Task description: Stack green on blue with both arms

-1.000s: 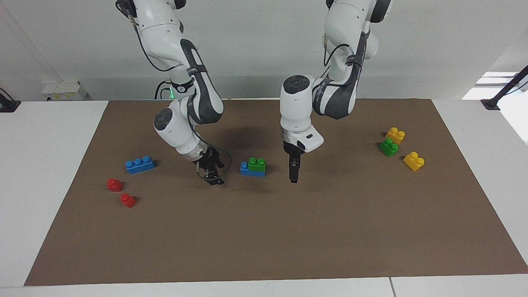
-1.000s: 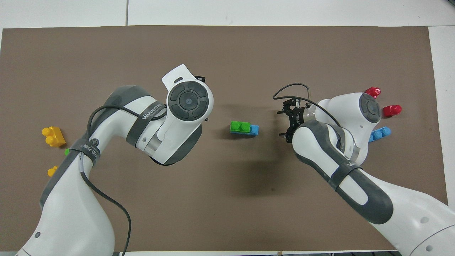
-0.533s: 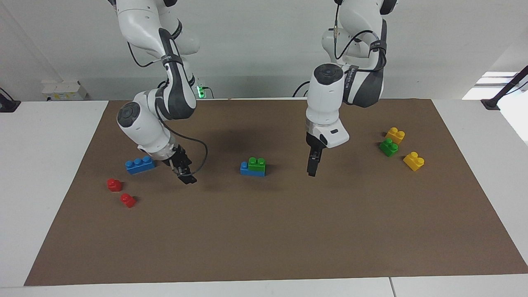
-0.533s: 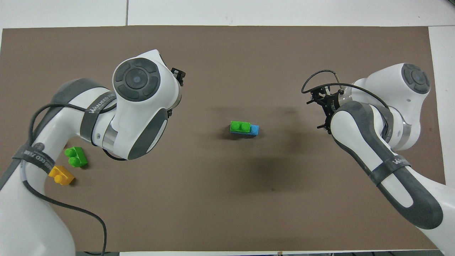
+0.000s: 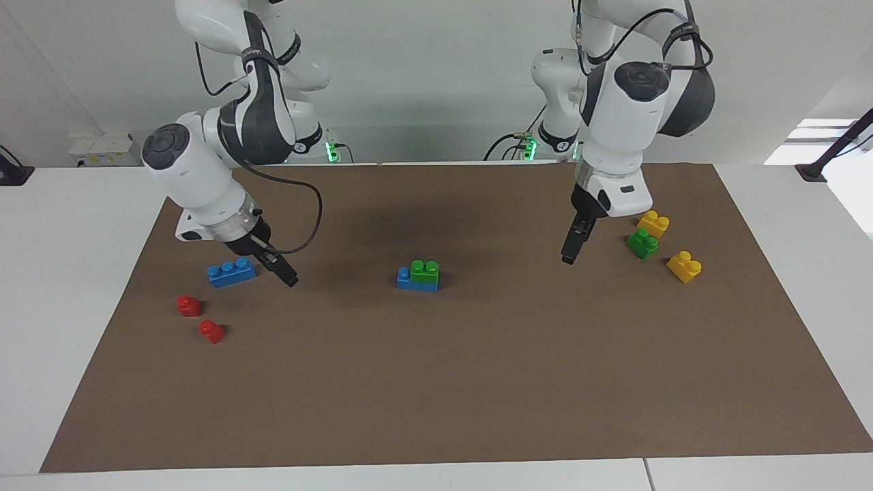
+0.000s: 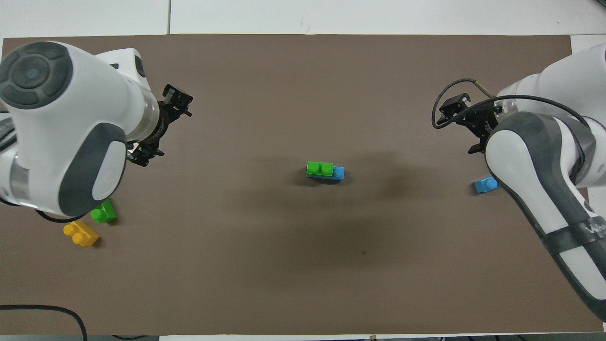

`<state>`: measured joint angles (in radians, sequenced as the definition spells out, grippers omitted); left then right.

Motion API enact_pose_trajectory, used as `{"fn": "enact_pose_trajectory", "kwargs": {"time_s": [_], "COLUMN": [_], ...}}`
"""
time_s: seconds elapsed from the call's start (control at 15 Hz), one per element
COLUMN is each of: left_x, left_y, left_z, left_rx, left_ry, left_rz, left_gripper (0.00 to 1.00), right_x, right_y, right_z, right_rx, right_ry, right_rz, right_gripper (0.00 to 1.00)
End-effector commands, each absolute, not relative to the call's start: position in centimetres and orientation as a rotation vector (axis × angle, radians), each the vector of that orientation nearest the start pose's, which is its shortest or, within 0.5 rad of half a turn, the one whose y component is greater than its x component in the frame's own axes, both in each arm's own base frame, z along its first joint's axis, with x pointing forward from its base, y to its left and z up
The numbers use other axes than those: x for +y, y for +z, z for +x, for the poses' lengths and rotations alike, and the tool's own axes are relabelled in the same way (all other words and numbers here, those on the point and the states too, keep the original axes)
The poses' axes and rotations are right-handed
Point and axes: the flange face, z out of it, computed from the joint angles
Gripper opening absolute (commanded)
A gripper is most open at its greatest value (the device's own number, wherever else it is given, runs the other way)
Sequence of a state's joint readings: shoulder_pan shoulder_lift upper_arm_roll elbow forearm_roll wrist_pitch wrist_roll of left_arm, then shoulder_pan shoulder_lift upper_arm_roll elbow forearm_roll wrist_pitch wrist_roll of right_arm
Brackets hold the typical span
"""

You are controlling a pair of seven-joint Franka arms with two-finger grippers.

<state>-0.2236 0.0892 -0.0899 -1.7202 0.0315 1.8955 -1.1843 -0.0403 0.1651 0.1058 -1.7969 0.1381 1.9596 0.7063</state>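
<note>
Two bricks sit stacked mid-mat: green brick on blue brick, covering the studs toward the left arm's end, one blue stud bare. Left gripper hangs over brown mat, near spare green brick and two yellow bricks; fingers apart, holding nothing. Right gripper hangs high above the mat near second blue brick, not touching; whether its fingers are apart or together cannot be told. Two red bricks lie farther from the robots than that blue brick. White tabletop around mat. Arm strap lettering shows only partly in the overhead view, unreadable.
</note>
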Motion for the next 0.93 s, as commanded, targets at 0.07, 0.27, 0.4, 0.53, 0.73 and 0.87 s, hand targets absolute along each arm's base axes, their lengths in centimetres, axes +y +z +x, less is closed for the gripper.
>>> {"fn": "enact_pose_trajectory", "kwargs": {"time_s": [0.07, 0.27, 0.4, 0.53, 0.73, 0.87], "left_x": [-12.7, -8.6, -5.9, -3.3, -0.2, 0.5], "left_y": [56.3, 57.6, 58.3, 59.1, 59.9, 60.4], "left_z": [55.8, 55.2, 54.9, 54.3, 53.8, 53.8], "left_rx": [-1.149, -0.968, -0.816, -0.629, -0.312, -0.092], "left_ry": [-0.080, -0.050, -0.031, -0.007, 0.041, 0.031], "left_rz": [-2.966, -3.008, -3.043, -3.079, -3.121, -3.130], "left_gripper": [1.00, 1.00, 1.00, 1.00, 1.00, 1.00], "right_x": [3.9, 3.9, 3.5, 3.6, 3.0, 2.0], "right_y": [50.8, 54.2, 55.8, 56.3, 57.4, 58.0], "right_z": [58.9, 57.1, 55.7, 55.5, 56.1, 56.1], "right_rx": [0.626, 0.468, 0.370, 0.334, 0.188, 0.072], "right_ry": [0.007, -0.025, -0.039, -0.047, -0.085, -0.071], "right_rz": [-2.977, -3.009, -3.027, -3.030, -3.058, -3.099], "right_gripper": [1.00, 1.00, 1.00, 1.00, 1.00, 1.00]}}
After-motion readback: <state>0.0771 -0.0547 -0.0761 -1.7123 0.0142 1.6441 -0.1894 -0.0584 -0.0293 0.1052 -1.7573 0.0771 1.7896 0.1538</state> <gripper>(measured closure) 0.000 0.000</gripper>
